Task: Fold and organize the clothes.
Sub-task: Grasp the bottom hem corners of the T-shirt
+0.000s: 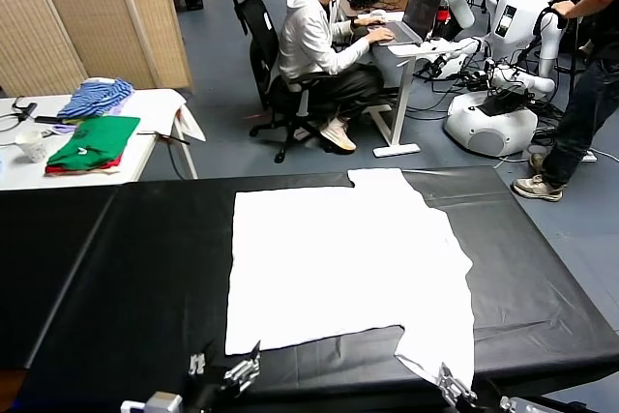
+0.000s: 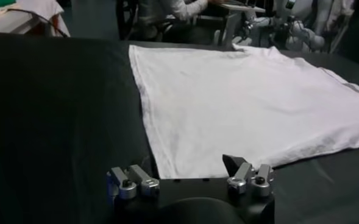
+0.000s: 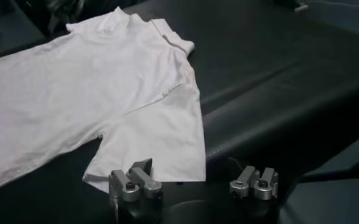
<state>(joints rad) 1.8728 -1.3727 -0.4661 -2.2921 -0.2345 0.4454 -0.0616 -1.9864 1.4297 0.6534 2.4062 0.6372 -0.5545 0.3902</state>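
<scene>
At the near edge of the black worktop (image 1: 116,268) the left gripper (image 1: 228,368) and the right gripper (image 1: 455,386) are seen low and just short of the cloth, each with its jaws spread wide and nothing held between them. Just beyond them the white T-shirt (image 1: 338,258) is laid flat and face down, so no print is shown; its hem corner lies close to the left gripper and a short sleeve (image 3: 161,143) lies close to the right gripper, while the other sleeve reaches toward the far edge. The shirt is judged to be light, thin and limp, likely to sag and crease when lifted and to slide a little on the smooth covering, so it would best be pinched at the near hem corner and at the sleeve edge, both at once. The worktop is covered in dark, slightly glossy sheet. Farther off, folded green and red garments (image 1: 92,142) and a blue striped cloth (image 1: 94,97) rest on a white side table (image 1: 155,108), and a seated man (image 1: 319,45) is working at a laptop (image 1: 418,13).
</scene>
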